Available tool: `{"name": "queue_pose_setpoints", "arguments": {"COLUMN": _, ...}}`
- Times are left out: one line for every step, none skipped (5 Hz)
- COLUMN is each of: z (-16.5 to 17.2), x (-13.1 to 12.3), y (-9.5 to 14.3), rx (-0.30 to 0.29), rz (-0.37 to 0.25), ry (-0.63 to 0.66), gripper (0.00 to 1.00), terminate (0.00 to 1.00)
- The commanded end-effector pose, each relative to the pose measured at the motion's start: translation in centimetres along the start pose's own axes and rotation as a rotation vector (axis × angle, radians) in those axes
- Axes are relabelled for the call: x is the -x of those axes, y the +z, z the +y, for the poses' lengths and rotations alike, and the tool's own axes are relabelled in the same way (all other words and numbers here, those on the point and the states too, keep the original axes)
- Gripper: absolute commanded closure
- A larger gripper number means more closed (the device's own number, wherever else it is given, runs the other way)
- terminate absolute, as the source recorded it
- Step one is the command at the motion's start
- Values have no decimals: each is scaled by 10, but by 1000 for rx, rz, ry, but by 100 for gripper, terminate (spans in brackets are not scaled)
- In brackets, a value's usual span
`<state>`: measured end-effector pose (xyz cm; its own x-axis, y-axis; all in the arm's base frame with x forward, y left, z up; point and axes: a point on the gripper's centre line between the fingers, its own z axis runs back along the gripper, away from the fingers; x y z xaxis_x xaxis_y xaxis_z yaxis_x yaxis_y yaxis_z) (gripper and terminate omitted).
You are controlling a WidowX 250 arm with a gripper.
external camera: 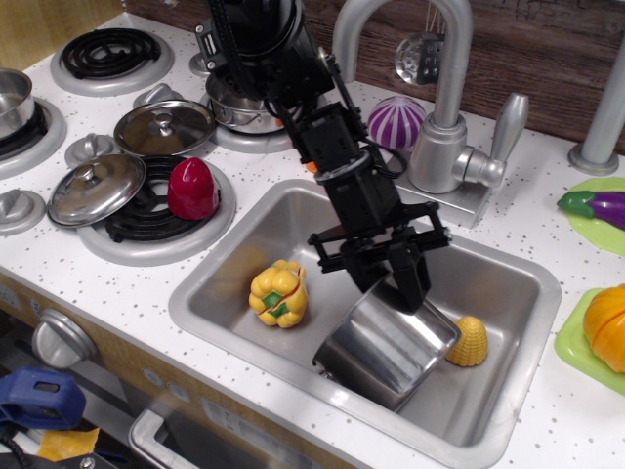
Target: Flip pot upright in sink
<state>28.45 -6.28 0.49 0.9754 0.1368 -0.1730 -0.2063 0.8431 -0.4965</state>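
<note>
The black fingers [393,283] reach down into the sink [508,283] and close on the upper rim of the pot [386,342], one finger outside the wall and the other apparently inside the mouth, though the inner one is partly hidden.

Directly below the fingers, the pot lies tilted in the middle of the basin. Its long axis slants: the open mouth faces left, the base points right. It is a shiny stainless-steel cylinder with mirror-like reflections across its side wall; the lower edge rests on the sink floor.

Just to the right of the fingers, a yellow corn piece [469,341] sits beside the pot's base, touching or nearly touching it. To the left of the fingers, a yellow pepper [278,293] lies on the sink floor, near the pot but apart from it.

Behind the fingers stands the silver faucet [444,117], with a purple onion [395,122] beside it on the white speckled desk [88,283]. Farther left, a red pepper [192,188] rests on a black burner [146,210], beside two domed steel lids [96,190].
</note>
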Motion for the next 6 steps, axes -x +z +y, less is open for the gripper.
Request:
{"name": "queue_pose_setpoints", "arguments": {"z": -9, "x": -4, "y": 17, "rx": -179, "rz": -194, "ry": -90, "gripper": 100, "terminate": 0}}
{"name": "queue_pose_setpoints", "arguments": {"z": -13, "x": -6, "y": 25, "rx": -351, "rz": -304, "ry": -134, "gripper": 100, "terminate": 0}}
{"name": "queue_pose_setpoints", "arguments": {"z": -11, "x": -9, "y": 26, "rx": -456, "rz": -375, "ry": -170, "gripper": 100, "terminate": 0}}
{"name": "queue_pose_setpoints", "arguments": {"z": -10, "x": -11, "y": 24, "rx": -466, "rz": -389, "ry": -182, "gripper": 100, "terminate": 0}}
{"name": "queue_pose_setpoints", "arguments": {"z": -9, "x": -10, "y": 19, "rx": -497, "rz": -428, "ry": -217, "gripper": 0, "terminate": 0}}
{"name": "queue_pose_setpoints", "arguments": {"z": -9, "x": -10, "y": 19, "rx": -497, "rz": -428, "ry": -217, "gripper": 0, "terminate": 0}}
